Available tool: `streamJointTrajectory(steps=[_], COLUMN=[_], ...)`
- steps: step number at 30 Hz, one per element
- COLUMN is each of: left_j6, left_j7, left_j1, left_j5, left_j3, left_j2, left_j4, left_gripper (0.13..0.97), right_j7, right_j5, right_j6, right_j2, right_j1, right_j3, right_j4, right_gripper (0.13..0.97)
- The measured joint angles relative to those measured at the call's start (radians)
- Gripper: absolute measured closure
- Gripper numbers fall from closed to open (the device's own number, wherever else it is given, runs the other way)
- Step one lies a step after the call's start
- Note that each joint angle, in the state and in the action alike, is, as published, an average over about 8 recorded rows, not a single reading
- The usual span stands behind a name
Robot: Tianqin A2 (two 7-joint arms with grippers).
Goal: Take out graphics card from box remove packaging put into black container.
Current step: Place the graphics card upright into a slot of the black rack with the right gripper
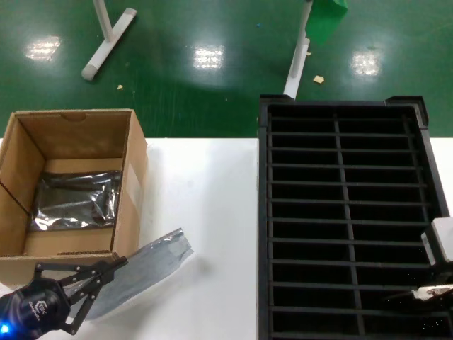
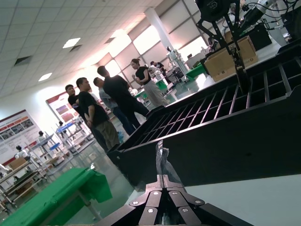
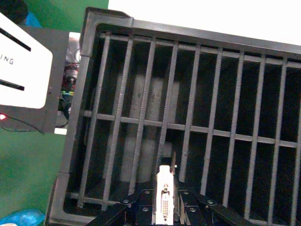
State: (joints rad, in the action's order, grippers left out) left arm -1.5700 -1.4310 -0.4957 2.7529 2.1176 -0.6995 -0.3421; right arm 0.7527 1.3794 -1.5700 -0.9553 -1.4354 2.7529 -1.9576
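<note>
My left gripper (image 1: 117,263) is at the table's front left, just in front of the box (image 1: 131,152). It is shut on one end of the packaging (image 1: 154,256), an emptied silver-grey bag held up above the white table. In the left wrist view the bag (image 2: 162,157) stands up from the closed fingertips of the left gripper (image 2: 164,180). My right gripper (image 3: 165,189) is shut on the graphics card (image 3: 165,197), whose pale metal bracket with a connector faces the camera. It hangs over a near slot of the black container (image 3: 122,117). In the head view the right gripper (image 1: 426,294) is over the container's (image 1: 336,212) front right corner.
The brown box is open, and another dark glossy bagged item (image 1: 74,202) lies on its bottom. The black container fills the right half of the table (image 1: 205,212). Green floor and white stand legs (image 1: 106,42) lie beyond. People stand far off in the left wrist view.
</note>
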Motion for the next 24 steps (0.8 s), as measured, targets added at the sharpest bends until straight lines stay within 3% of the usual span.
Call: streamJointTrajectory(steps=[24], left_j6=[0.000], left_j7=[-0.001], left_j1=[0.005], left_j5=[0.000], left_j3=[-0.007], left_j2=[0.010], left_j4=[0.017], left_gripper=[0.955], right_j7=[-0.010], right_j5=[-0.008], right_j6=[0.000], right_j2=[0.037], right_j1=[0.010], right_j3=[0.000], right_j4=[0.055], right_gripper=[0.894])
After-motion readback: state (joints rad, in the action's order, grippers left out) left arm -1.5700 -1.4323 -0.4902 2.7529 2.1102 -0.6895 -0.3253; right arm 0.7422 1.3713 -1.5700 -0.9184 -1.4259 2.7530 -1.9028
